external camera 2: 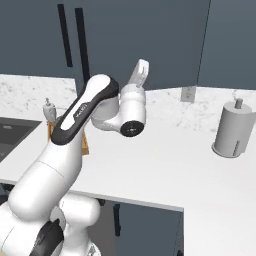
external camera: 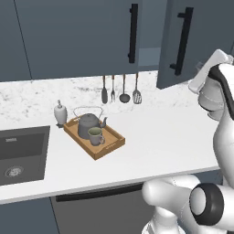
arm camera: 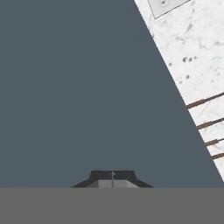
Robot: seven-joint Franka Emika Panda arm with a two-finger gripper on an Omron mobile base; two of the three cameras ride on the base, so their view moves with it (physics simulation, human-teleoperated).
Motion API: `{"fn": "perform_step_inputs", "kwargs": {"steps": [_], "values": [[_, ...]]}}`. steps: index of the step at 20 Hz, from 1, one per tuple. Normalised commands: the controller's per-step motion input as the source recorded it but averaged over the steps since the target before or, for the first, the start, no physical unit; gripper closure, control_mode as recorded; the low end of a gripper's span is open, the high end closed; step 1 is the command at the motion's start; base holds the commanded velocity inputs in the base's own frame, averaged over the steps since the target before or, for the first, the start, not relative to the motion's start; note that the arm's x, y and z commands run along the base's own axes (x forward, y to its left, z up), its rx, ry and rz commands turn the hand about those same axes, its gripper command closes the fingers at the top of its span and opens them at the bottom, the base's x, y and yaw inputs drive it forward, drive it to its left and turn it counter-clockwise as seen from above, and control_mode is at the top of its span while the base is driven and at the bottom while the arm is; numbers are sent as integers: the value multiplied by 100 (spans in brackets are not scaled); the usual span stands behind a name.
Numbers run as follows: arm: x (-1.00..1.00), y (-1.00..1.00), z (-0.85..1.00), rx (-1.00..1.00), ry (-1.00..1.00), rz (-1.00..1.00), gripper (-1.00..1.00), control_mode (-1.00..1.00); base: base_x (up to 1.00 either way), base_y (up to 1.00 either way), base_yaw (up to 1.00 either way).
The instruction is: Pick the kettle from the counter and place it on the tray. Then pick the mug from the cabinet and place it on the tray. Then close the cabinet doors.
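Note:
The dark grey kettle (external camera: 87,125) and the small mug (external camera: 95,135) both stand on the wooden tray (external camera: 109,145) on the white counter (external camera: 160,137). Above, the cabinet's left door (external camera: 91,36) lies flat. The right door (external camera: 183,43) hangs ajar, and a strip of the cabinet's inside (external camera: 148,48) shows between them. My gripper (external camera 2: 143,65) is raised at the ajar door's outer face. In the hand view its fingertips (arm camera: 103,176) are together, holding nothing, close against the slate-blue panel (arm camera: 78,87). An end of the tray (external camera 2: 85,146) peeks out behind my arm.
A white soap dispenser (external camera: 60,113) stands beside the tray, with the sink (external camera: 20,153) to its left. Utensils (external camera: 123,89) hang on the backsplash under the cabinet. A tall pale grey cylinder (external camera 2: 232,129) stands on the counter at the right, near a wall outlet (external camera 2: 188,93).

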Motion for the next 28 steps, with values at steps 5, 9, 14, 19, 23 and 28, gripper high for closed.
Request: {"fn": "perform_step_inputs", "kwargs": {"steps": [5,9,14,19,23,28], "values": [[52,22,0,0,11,-5,100,-100,0,0,0],[47,13,0,0,6,-4,100,-100,0,0,0],[41,10,0,0,2,-5,100,-100,0,0,0],[43,14,0,0,0,-8,100,-100,0,0,0],[50,15,0,0,1,-9,100,-100,0,0,0],[51,10,0,0,4,-9,100,-100,0,0,0]]}}
